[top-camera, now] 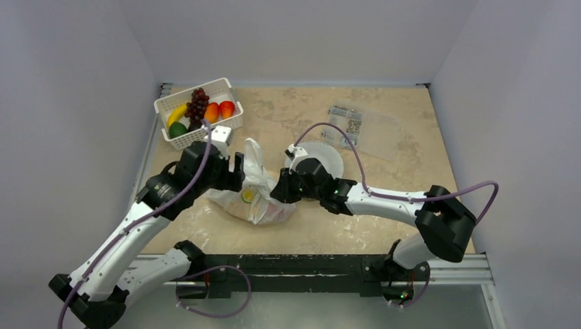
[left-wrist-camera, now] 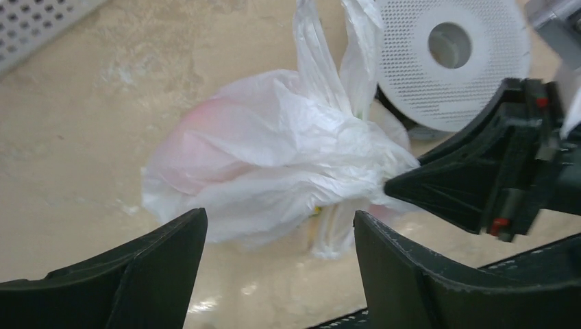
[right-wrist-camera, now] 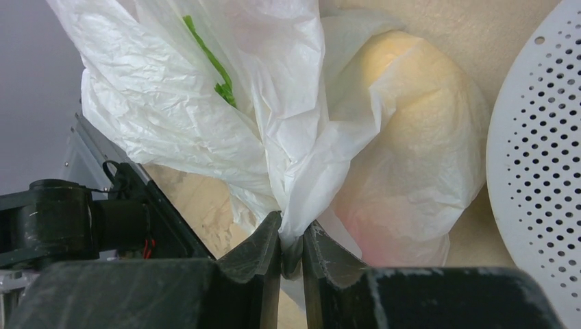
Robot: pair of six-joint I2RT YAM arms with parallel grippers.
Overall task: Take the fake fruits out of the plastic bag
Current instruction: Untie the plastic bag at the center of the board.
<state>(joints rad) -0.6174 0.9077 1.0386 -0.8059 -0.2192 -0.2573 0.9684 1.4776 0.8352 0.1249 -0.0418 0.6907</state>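
Observation:
The white plastic bag (top-camera: 255, 195) lies crumpled on the table between my two grippers, its handles standing up. Something yellow-green and something pinkish-red show through its film (top-camera: 247, 196). In the left wrist view the bag (left-wrist-camera: 274, 164) is just beyond my fingertips. My left gripper (top-camera: 238, 173) is open and empty at the bag's left side; its jaws stand wide apart (left-wrist-camera: 279, 226). My right gripper (top-camera: 279, 190) is shut on a fold of the bag's film (right-wrist-camera: 293, 236) at the bag's right side. A pale bulge with a pink tint (right-wrist-camera: 411, 157) fills the bag there.
A white slotted basket (top-camera: 226, 87) at the back left holds fake fruits: dark grapes (top-camera: 197, 104), a yellow one, a green one and orange-red ones. A round white perforated disc (top-camera: 327, 156) lies behind my right gripper. An open clear plastic case (top-camera: 363, 127) lies at the back right.

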